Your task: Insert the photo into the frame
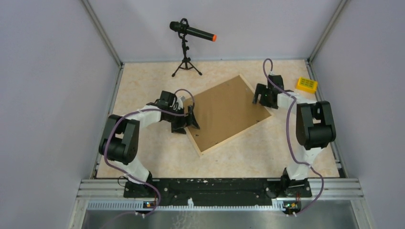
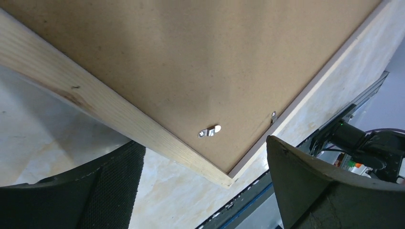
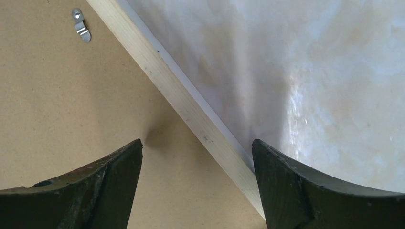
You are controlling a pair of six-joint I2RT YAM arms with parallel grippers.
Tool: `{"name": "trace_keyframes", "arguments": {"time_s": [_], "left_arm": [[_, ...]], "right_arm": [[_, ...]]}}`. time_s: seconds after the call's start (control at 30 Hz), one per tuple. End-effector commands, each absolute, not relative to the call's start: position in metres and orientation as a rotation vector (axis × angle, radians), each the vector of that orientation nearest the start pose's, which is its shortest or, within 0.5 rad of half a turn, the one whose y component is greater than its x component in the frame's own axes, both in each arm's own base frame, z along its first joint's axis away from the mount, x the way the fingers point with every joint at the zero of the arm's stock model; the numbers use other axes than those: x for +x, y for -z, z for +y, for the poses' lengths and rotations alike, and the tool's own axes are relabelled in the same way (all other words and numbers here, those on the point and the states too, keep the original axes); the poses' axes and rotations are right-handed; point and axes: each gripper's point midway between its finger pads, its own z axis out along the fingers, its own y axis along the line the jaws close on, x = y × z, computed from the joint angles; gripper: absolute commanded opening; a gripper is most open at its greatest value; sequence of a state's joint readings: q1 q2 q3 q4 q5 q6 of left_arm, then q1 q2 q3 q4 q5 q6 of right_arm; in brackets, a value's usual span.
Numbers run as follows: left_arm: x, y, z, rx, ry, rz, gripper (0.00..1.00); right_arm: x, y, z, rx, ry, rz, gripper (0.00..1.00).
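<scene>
My left hand [image 2: 204,162] hangs spread over a corner of the pale wood frame [image 2: 110,112] on the tabletop [image 2: 43,129], a metal clip [image 2: 210,130] on its backing board [image 2: 191,57].

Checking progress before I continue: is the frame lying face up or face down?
Face down: the brown backing board sits inside the frame, with a metal clip showing on it.

The frame [image 1: 235,132] in the middle is pale yellow wood. The board [image 1: 224,112] inside it is plain brown, with shiny silver clips [image 2: 210,130]. The worktop [image 1: 143,86] is cream with soft orange swirls. Up top, the microphone [image 1: 193,32] is black with an orange tip. The box [image 1: 306,85] at right is bright yellow.
</scene>
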State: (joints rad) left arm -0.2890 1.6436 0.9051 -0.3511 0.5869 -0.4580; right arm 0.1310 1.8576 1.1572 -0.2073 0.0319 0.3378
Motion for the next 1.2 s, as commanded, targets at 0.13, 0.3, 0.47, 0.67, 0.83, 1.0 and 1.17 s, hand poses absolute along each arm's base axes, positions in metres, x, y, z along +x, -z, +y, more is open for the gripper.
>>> {"name": "trace_keyframes", "arguments": {"time_s": [0.13,0.3,0.47,0.67,0.83,1.0,1.17], "left_arm": [[0.307,-0.053,-0.205,0.074,0.970,2.767,0.99],[0.302,-0.035,-0.189,0.093,0.831,2.868,0.99],[0.304,-0.035,-0.169,0.162,0.654,2.890,0.99],[0.306,-0.038,-0.166,0.152,0.621,2.841,0.99],[0.307,-0.045,-0.166,0.173,0.625,2.822,0.99],[0.309,-0.049,-0.170,0.179,0.657,2.806,0.99],[0.309,-0.049,-0.170,0.177,0.657,2.802,0.99]], "right_arm": [[0.332,-0.035,0.118,0.292,-0.494,2.529,0.81],[0.292,-0.047,0.113,0.322,-0.484,2.526,0.83],[0.323,-0.071,0.085,0.335,-0.303,2.438,0.87],[0.380,-0.075,0.082,0.349,-0.274,2.462,0.79],[0.406,-0.064,0.084,0.327,-0.252,2.481,0.71],[0.416,-0.053,0.071,0.332,-0.136,2.499,0.67],[0.416,-0.045,0.059,0.331,-0.044,2.509,0.60]]}}
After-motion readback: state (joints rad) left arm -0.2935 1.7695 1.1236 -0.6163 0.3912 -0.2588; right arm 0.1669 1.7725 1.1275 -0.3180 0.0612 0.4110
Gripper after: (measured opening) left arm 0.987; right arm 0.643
